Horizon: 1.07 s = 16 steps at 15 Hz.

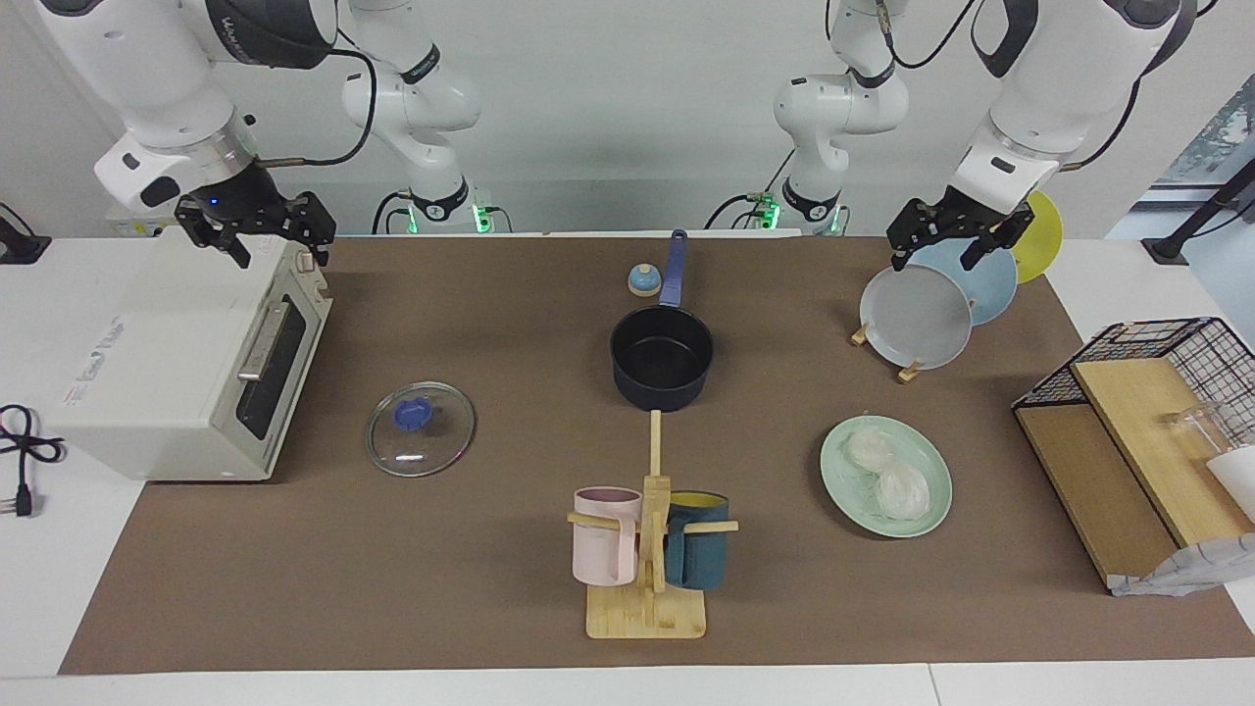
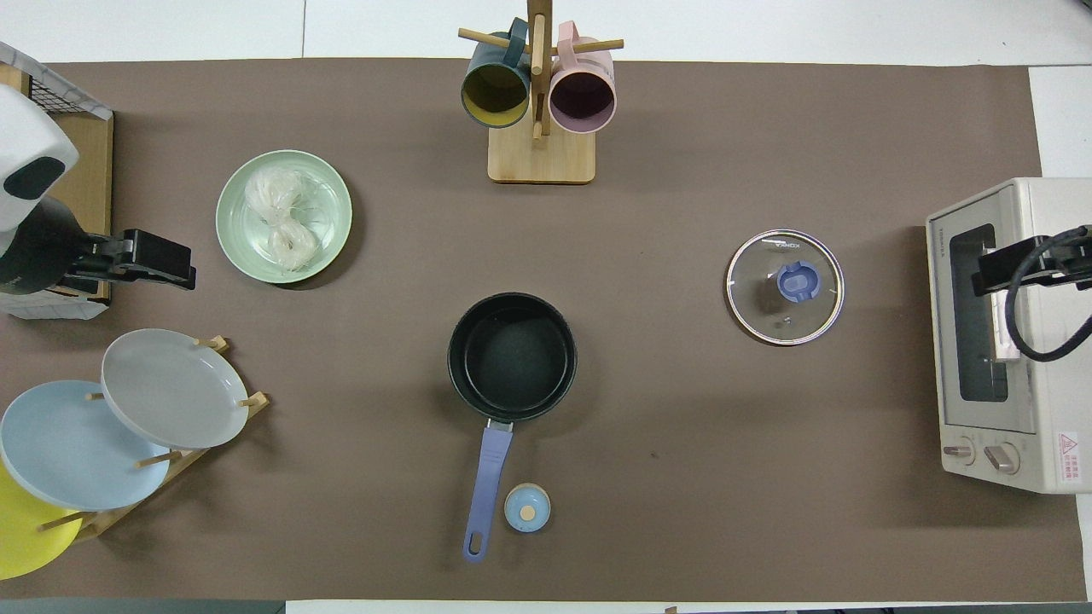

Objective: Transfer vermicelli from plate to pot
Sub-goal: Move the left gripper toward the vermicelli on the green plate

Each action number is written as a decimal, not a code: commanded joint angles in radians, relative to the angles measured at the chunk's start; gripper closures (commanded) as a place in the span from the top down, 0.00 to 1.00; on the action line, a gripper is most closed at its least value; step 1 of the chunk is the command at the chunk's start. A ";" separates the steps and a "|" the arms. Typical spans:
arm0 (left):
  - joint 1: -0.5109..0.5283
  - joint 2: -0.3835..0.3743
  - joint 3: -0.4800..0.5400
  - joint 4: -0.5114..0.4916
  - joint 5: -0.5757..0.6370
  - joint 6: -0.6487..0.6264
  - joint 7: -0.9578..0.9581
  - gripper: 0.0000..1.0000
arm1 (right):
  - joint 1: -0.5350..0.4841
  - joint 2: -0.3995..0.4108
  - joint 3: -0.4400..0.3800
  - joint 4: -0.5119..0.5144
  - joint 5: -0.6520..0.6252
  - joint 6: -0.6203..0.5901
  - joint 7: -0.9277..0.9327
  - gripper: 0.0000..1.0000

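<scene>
Two whitish vermicelli nests [image 1: 887, 473] [image 2: 280, 217] lie on the mint-green plate [image 1: 936, 495] [image 2: 331, 205], toward the left arm's end of the table. The dark navy pot [image 1: 662, 358] [image 2: 512, 354] stands mid-table, black inside and with nothing in it. Its blue-purple handle [image 1: 674, 270] [image 2: 486, 486] points toward the robots. My left gripper [image 1: 931, 257] [image 2: 183, 273] is open and holds nothing, raised by the plate rack and apart from the mint plate. My right gripper [image 1: 281, 253] [image 2: 981, 273] is open and holds nothing, raised over the toaster oven.
A plate rack [image 1: 910, 371] [image 2: 196, 456] holds grey, light-blue and yellow plates. A glass lid [image 1: 421, 428] [image 2: 785, 286] lies near the toaster oven [image 1: 186, 363] [image 2: 1007, 333]. A mug tree [image 1: 647, 549] [image 2: 537, 94] stands farther out than the pot. A small blue knob [image 1: 643, 281] [image 2: 526, 507] sits beside the handle. A wire basket [image 1: 1137, 431] stands at the left arm's end.
</scene>
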 commanded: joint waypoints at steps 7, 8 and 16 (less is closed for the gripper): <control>0.004 -0.004 0.002 -0.041 -0.012 0.084 -0.031 1.00 | -0.005 -0.013 0.004 -0.010 0.013 -0.008 0.007 1.00; 0.007 0.026 0.002 -0.038 -0.020 0.107 -0.037 1.00 | 0.000 -0.015 0.007 -0.013 0.013 -0.004 0.002 1.00; 0.041 0.416 0.005 0.068 -0.006 0.425 -0.037 1.00 | 0.035 -0.051 0.012 -0.172 0.041 0.212 -0.001 1.00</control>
